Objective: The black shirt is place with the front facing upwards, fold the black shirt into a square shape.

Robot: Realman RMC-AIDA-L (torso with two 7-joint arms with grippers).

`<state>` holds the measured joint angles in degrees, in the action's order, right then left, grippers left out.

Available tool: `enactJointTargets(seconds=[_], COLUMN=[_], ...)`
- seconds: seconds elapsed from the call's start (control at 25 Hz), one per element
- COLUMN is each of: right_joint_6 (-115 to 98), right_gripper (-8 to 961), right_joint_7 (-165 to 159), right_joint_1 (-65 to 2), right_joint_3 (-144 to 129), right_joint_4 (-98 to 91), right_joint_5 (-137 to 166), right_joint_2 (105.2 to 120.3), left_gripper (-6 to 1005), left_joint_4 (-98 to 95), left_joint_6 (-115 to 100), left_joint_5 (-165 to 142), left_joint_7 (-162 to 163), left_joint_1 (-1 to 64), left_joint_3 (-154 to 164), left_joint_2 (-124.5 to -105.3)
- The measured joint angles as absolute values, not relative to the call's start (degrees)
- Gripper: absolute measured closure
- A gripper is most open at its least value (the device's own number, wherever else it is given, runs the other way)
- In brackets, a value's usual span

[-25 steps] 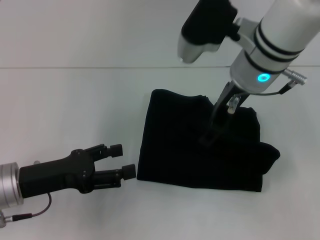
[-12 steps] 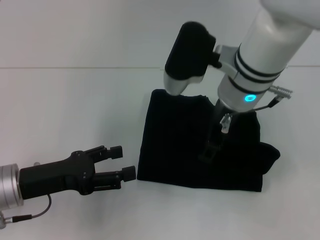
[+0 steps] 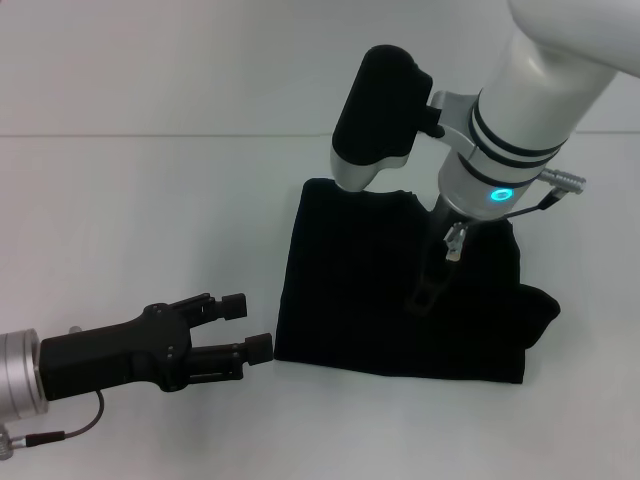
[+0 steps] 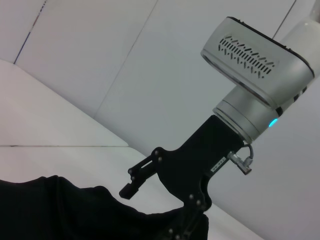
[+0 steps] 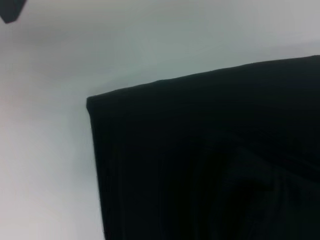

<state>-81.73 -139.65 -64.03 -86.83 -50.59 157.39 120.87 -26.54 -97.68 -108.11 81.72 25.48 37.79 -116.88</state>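
You have the black shirt [image 3: 390, 290], a plain dark cloth garment already folded into a roughly square bundle, lying flat on the white bench [image 3: 150, 210], and everything else can be placed from it. Its left and near edges run straight, while on its right side a rounded lump of cloth bulges out past the main block. No lettering or label shows on the upturned face. Your right gripper [image 3: 425, 298], a slim black tool below a white wrist with a lit blue-green ring, reaches down toward the middle of the shirt, its tip still several centimetres above the cloth; from the head view you cannot tell whether its jaws are spread or closed, though the left wrist view [image 4: 150, 192] shows one finger angled out above the fabric and the rest lost against the dark cloth. The right wrist view shows only a squared corner of the shirt [image 5: 200, 160] against the pale bench. Your left gripper [image 3: 248, 323], black with square-tipped fingers, sits low over the bench just beside the shirt's near-left corner, not touching it, with its jaws spread and nothing between them.
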Motion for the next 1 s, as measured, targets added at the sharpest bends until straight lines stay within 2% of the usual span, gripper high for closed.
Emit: enactJointTargets(seconds=[1.0], right_joint_6=[-79.09], right_gripper=[19], right_joint_7=[-139.25], right_joint_1=[-63.64], right_joint_3=[-91.43], right_joint_4=[-48.81], right_joint_5=[158.94], right_joint_2=[120.99], left_gripper=[50], left_joint_4=[-26.76], left_joint_6=[-97.20], left_joint_5=[-108.11], left_joint_7=[81.74], left_joint_1=[25.55], left_joint_3=[37.70], left_joint_2=[-116.81])
